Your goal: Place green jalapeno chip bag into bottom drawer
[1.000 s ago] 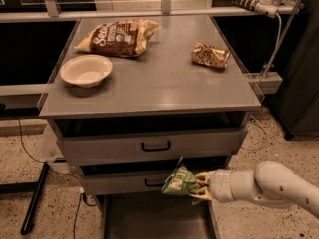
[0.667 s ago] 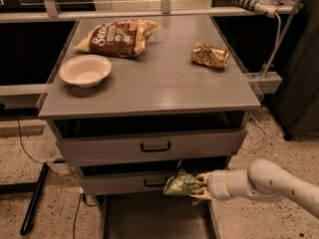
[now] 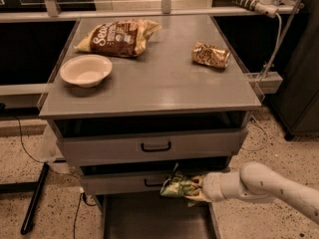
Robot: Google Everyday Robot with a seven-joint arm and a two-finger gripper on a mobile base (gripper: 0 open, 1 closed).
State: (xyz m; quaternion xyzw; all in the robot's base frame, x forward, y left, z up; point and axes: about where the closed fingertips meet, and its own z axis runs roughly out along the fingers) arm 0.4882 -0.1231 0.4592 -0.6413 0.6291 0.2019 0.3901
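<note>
The green jalapeno chip bag (image 3: 178, 186) is crinkly green foil with white edges. It hangs in front of the second drawer, above the pulled-out bottom drawer (image 3: 149, 218), a flat grey tray low in the view. My gripper (image 3: 195, 188) comes in from the right on a white arm and is shut on the bag's right end. The bag is clear of the tray floor.
On the grey cabinet top (image 3: 164, 78) lie a brown-and-yellow bag (image 3: 117, 37), a white bowl (image 3: 85, 70) and a small gold-brown can (image 3: 211, 54). Two upper drawers with black handles (image 3: 155, 147) are shut. A black pole (image 3: 34, 198) leans at the left on the speckled floor.
The arm and the green bag have shifted slightly left and a little down, staying in front of the second drawer. Nothing else moved.
</note>
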